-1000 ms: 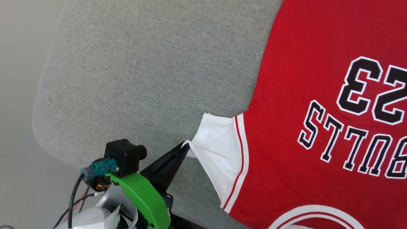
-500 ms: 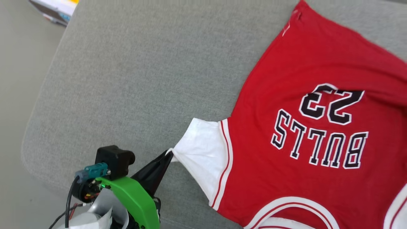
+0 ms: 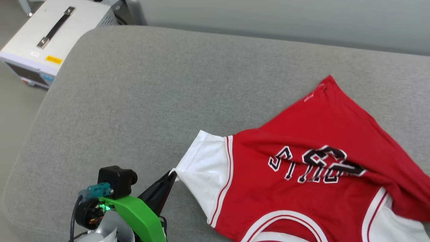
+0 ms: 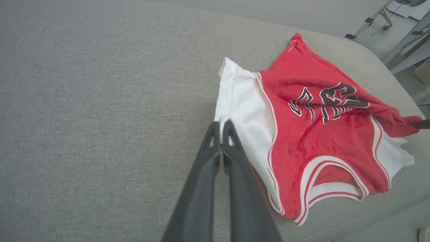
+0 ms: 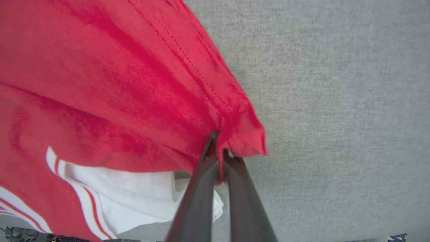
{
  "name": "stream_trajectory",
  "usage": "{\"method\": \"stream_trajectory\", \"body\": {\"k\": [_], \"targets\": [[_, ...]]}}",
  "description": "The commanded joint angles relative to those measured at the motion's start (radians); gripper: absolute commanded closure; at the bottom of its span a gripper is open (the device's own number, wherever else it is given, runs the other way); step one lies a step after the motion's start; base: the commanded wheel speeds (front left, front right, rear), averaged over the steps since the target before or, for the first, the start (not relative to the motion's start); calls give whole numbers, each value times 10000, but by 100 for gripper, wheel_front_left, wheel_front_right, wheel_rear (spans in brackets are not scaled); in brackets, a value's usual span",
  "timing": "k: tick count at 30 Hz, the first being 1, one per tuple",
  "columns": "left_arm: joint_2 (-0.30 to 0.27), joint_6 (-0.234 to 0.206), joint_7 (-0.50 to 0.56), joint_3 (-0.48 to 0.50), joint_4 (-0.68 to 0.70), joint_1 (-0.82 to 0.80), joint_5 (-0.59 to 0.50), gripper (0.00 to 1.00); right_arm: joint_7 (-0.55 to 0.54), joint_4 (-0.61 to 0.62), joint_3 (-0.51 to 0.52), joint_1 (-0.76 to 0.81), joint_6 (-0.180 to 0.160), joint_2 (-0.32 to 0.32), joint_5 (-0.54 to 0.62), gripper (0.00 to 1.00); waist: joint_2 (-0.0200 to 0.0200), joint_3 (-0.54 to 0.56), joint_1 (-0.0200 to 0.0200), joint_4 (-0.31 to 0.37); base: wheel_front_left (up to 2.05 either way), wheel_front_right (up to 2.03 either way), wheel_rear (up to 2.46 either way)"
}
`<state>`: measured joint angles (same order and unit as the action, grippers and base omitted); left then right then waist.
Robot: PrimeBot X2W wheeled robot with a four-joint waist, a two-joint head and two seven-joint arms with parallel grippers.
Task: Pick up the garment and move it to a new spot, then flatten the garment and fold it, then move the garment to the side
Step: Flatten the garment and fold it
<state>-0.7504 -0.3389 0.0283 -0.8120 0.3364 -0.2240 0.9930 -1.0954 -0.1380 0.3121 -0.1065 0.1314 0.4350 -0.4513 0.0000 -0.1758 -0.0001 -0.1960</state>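
Locate garment (image 3: 302,201) on right half of grey cushion (image 3: 134,101), bunched, with lettering (image 3: 315,164) creased. Confirm left pincer (image 4: 220,124) pinched tight on tip of white sleeve (image 3: 205,168), near left. Confirm right pincer (image 5: 220,144) pinched tight on red hem corner (image 5: 242,134). Draw both grips apart evenly, low over cushion, until creases across lettering vanish. Avoid raising one side first. Treat white case (image 3: 80,23), far left beyond cushion, as closed: contents hidden.

The left pincer (image 4: 221,125) is closed, both dark fingers (image 4: 201,188) pressed together on the white sleeve edge of the garment (image 4: 322,148). Its wrist carries a green bracket (image 3: 137,215). The right pincer (image 5: 219,144) is closed too, nipping the garment's red hem corner
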Motion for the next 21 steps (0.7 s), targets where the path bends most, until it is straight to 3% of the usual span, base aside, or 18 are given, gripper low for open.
{"method": "stream_trajectory", "body": {"k": [1, 11, 12, 13, 17, 21], "targets": [[91, -27, -100, 30, -55, 126, 94, 100, 15, 183, 129, 407, -7, -98, 3, 100, 0, 528, 1, 462, 0, 0, 0], [580, 60, -506, 26, -401, 13, 23, 100, -40, 1086, 576, 2370, -7, -891, 195, 100, 0, 688, 1, 615, 0, 0, 0], [613, 82, -505, 8, -413, -6, 21, 100, 12, 1113, 584, 2402, -7, -938, 201, 85, 0, 688, 1, 627, 0, 0, 0], [640, 103, -501, -8, -426, -27, 20, 100, 107, 1154, 584, 2402, -7, -985, 202, 0, 0, 690, 1, 639, 0, 0, 0], [634, 138, -499, -14, -437, -119, -35, 100, 239, 1439, 416, 2140, -7, -1005, -56, 0, 0, 657, 1, 660, 0, 0, 0], [611, 123, -514, 7, -345, -182, -88, 100, 280, 2126, -18, 1714, -7, -617, -410, 0, 0, 552, 1, 637, 0, 0, 0]]}}
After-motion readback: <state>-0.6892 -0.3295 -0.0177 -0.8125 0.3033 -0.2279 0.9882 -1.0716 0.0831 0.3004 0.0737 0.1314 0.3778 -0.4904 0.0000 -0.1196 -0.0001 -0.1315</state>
